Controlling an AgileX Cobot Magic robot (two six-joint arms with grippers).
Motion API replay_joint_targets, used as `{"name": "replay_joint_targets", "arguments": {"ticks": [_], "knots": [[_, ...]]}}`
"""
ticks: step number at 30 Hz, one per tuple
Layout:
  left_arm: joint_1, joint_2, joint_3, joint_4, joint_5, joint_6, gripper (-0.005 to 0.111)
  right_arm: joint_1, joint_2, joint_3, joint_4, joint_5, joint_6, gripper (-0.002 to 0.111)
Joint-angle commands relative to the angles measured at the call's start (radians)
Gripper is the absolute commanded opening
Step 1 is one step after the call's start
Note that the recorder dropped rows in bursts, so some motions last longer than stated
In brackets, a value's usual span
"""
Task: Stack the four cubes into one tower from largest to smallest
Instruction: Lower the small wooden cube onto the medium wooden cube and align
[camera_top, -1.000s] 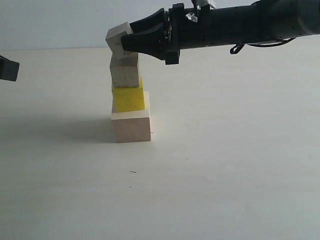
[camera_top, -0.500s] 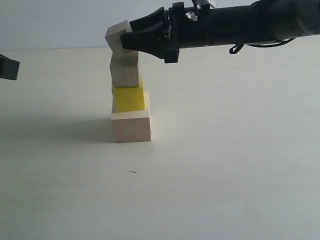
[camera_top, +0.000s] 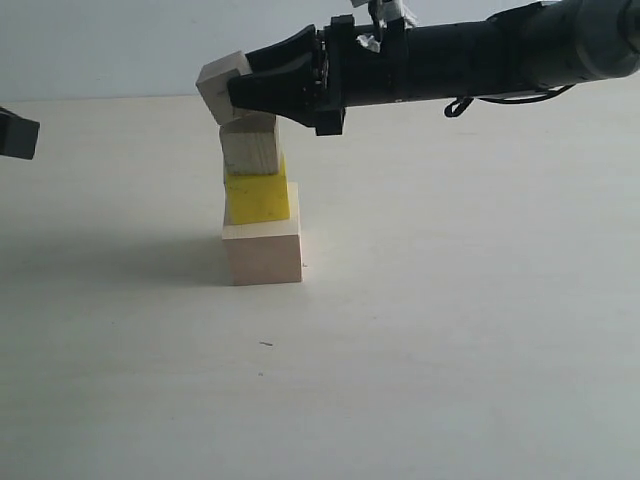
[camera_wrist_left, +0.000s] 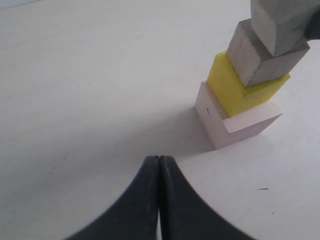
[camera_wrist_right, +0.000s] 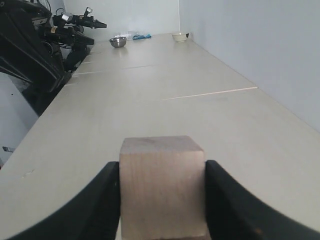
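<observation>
1. One black left gripper (camera_wrist_left: 159, 159) is waiting left of the stack, jaws pressed together on nothing.
2. Large pale wooden cube (camera_top: 262, 250), bright yellow cube (camera_top: 258, 198) and medium grainy wooden cube (camera_top: 250, 148) are standing stacked on the counter (camera_top: 450, 350).
3. Right gripper (camera_top: 243, 96) is reaching in, jaws clamping the small wooden cube (camera_top: 220, 85), tilted, just over the stack for placing.

Three cubes stand stacked on the pale table (camera_top: 450, 320): the large pale wooden cube (camera_top: 262, 252) at the bottom, the yellow cube (camera_top: 258, 198) on it, set toward its left side, and the medium wooden cube (camera_top: 249, 148) on top. The right gripper (camera_top: 240, 96) reaches in from the right on its long black arm, fingers clamped on the small wooden cube (camera_top: 220, 86), which is tilted, one corner pointing down at the medium cube's top. Touching or a hair above, hard to call. The left gripper (camera_top: 17, 136) pokes in at the left edge, well apart from the stack.
</observation>
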Motion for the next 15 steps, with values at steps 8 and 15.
{"name": "replay_joint_targets", "arguments": {"ticks": [8, 15], "knots": [[0.002, -0.009, 0.002, -0.002, -0.013, -0.002, 0.0, 0.001, -0.002, -0.005, 0.002, 0.011, -0.013, 0.0], [0.002, -0.009, 0.002, -0.002, -0.013, -0.002, 0.0, 0.001, -0.002, -0.005, 0.002, 0.011, -0.013, 0.0]]}}
